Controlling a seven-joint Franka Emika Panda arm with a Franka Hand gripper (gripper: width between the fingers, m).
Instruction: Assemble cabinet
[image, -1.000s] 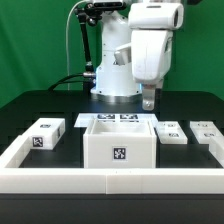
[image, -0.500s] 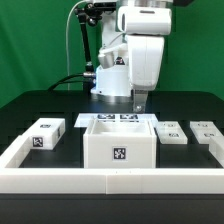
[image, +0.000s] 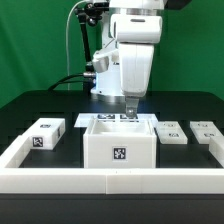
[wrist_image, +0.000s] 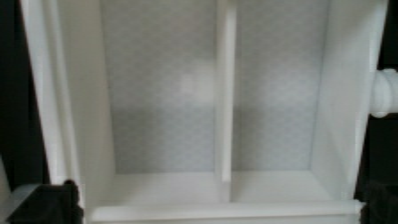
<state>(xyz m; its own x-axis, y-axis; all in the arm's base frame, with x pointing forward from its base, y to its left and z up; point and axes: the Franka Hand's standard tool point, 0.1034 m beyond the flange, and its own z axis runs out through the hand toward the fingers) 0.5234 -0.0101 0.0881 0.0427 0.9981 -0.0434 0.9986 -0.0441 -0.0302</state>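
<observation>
- The cabinet (image: 119, 146) stands in the exterior view on the dark table (image: 40, 105), open side up and tag facing the camera. The low border rail (image: 110, 181) runs just in front of it.
- The gripper (image: 130, 107) hangs over the cabinet's rear edge, carrying nothing.
- Three parts lie loose beside the cabinet. A lone block (image: 45, 135) is on the exterior view's left, and an inner block (image: 171, 134) and an outer block (image: 204, 132) are on its right. I judge that assembly has barely begun and every part still has to be fitted.
- The marker board (image: 118, 119) lies flat just behind the cabinet, under the gripper. Nothing else crowds the cabinet.
- The wrist view looks straight down into the cabinet, where an upright divider (wrist_image: 226, 100) splits the empty interior.
- The dark fingers (wrist_image: 54, 203) show at opposite edges of this view, spread wide with nothing gripped.
</observation>
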